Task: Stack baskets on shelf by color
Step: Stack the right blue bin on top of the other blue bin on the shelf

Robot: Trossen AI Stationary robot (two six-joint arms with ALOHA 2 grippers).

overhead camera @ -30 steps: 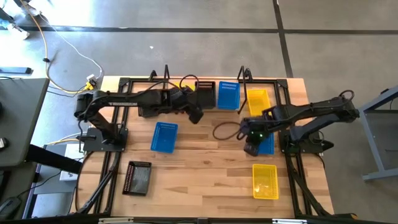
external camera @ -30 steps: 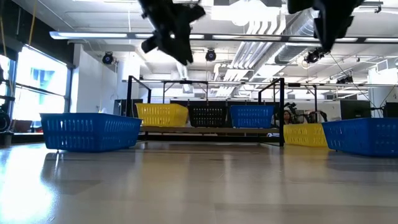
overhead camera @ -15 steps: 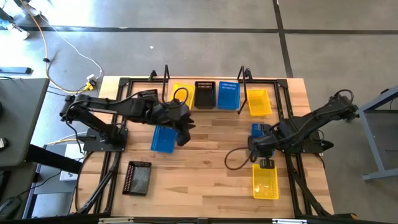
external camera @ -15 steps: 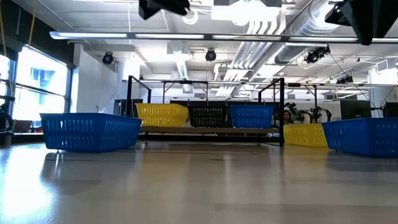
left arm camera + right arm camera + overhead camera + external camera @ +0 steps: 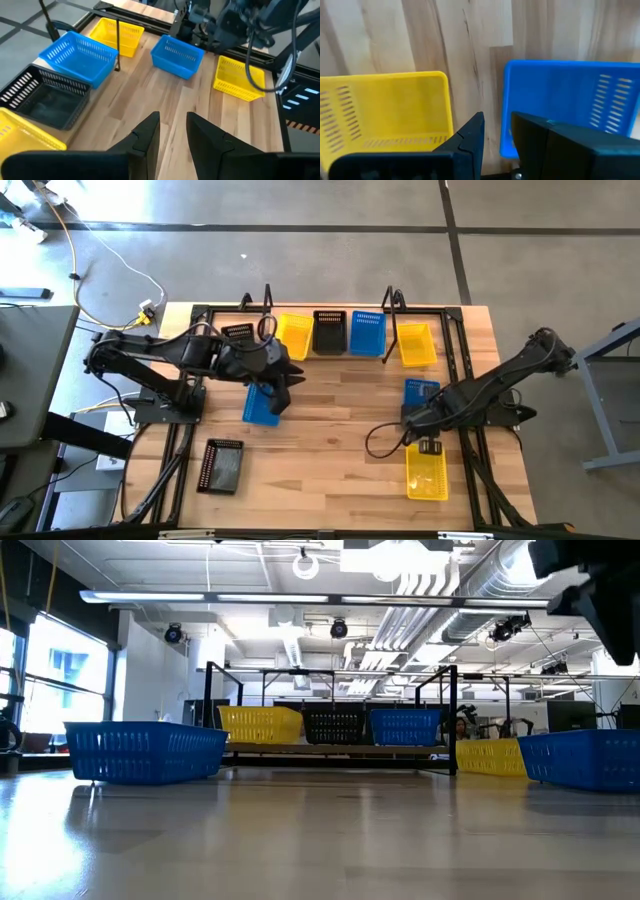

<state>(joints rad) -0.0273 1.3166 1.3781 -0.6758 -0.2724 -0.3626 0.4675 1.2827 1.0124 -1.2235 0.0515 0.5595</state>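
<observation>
With both claws slightly apart and empty, the right claw [image 5: 428, 446] should drop squarely over the blue basket's rim, clear of the yellow basket beside it; left claw [image 5: 283, 385] waits.

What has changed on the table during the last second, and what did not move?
The left gripper pulled back from the shelf and now hangs over the blue basket on the left. The right gripper moved toward the table's front, to between the blue basket and yellow basket there. Neither holds anything. No basket moved.
</observation>
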